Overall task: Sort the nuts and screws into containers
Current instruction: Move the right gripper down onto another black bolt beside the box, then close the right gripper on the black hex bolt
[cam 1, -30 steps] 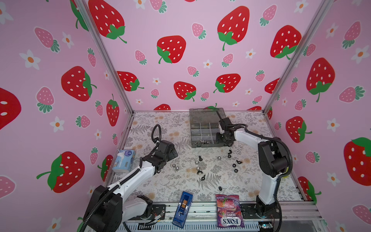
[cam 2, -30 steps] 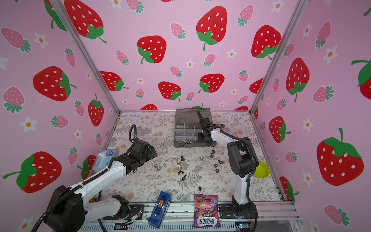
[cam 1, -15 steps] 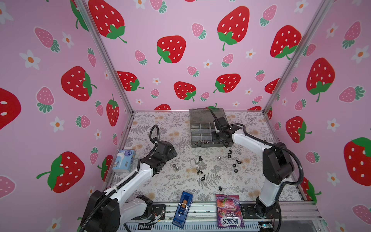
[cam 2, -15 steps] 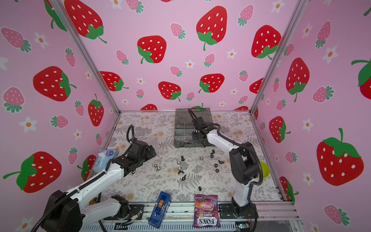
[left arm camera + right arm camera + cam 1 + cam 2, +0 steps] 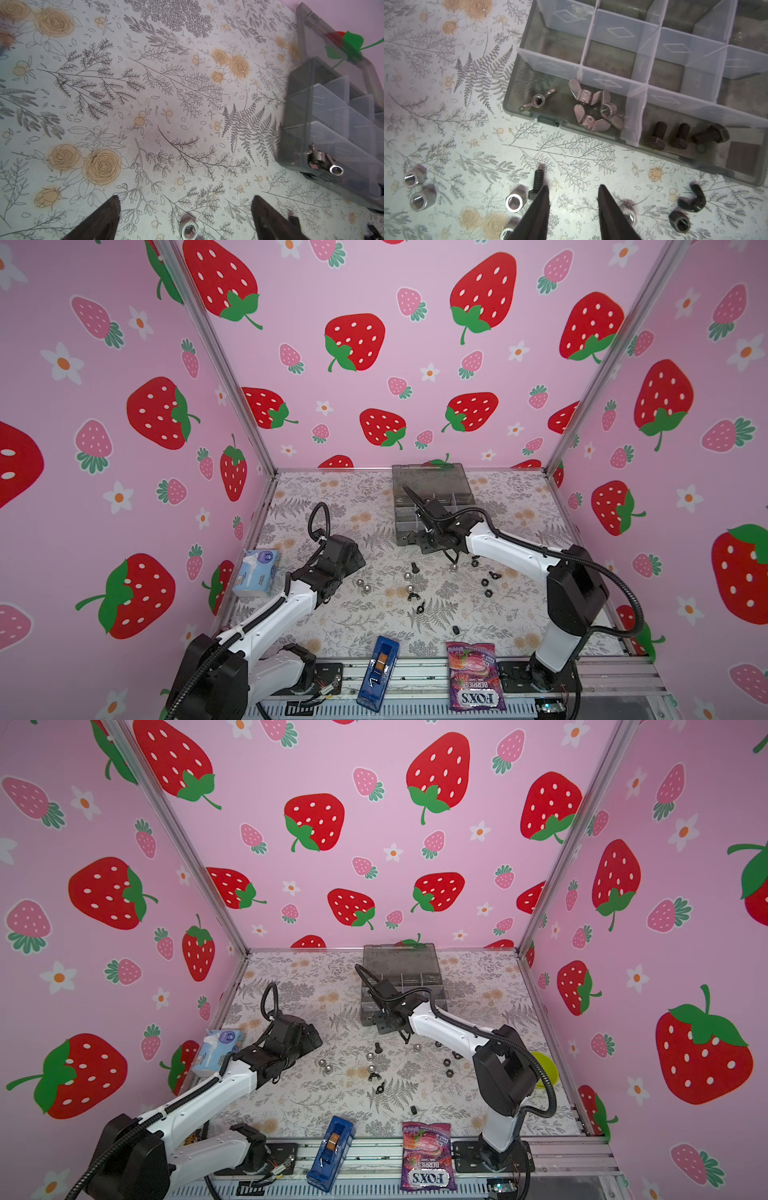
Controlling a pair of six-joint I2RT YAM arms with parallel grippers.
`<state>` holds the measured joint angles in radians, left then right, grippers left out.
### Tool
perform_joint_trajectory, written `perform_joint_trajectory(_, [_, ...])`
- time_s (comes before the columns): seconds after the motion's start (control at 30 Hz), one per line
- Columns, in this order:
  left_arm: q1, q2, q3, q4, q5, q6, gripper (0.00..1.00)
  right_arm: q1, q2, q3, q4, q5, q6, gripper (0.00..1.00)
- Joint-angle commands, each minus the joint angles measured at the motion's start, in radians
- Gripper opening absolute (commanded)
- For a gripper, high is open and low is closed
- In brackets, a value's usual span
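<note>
Right gripper (image 5: 572, 190): jaws partly apart, empty, with a black screw (image 5: 537, 180) just beside one finger. Box (image 5: 511, 97): four wing nuts (image 5: 591, 110) in one cell, three screws (image 5: 679, 135) in the next. Left gripper (image 5: 186, 202): spread wide, near a silver nut (image 5: 188, 229). We judge the sorting well short of done, with a dozen or so loose pieces (image 5: 484, 583) left.

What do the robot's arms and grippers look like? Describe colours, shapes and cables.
Both the left arm and right arm have white links joined by chunky black joints. A ribbed black cable loops along each. The left gripper and right gripper each end in two dark, tapering, pointed fingers.
</note>
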<state>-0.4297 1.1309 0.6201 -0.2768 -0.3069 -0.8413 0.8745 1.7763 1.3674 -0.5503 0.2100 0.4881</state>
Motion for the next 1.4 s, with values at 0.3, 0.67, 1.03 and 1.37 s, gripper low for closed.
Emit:
perform_joint_trajectory(0.3, [0.005, -0.036, -0.010, -0.039, -0.088, -0.052, 0.99, 0.079, 0.200, 0.102, -0.127, -0.041, 0.010, 0.42])
perform_joint_trajectory(0.67, [0.011, -0.032, -0.016, -0.035, -0.081, -0.050, 0.99, 0.089, 0.292, 0.153, -0.119, -0.069, 0.024, 0.41])
perform_joint_trajectory(1.03, [0.016, -0.031, -0.023, -0.030, -0.073, -0.050, 0.99, 0.089, 0.333, 0.152, -0.116, -0.076, 0.021, 0.34])
perform_joint_trajectory(1.37, [0.019, -0.028, -0.029, -0.025, -0.066, -0.050, 0.99, 0.089, 0.344, 0.142, -0.106, -0.089, 0.013, 0.15])
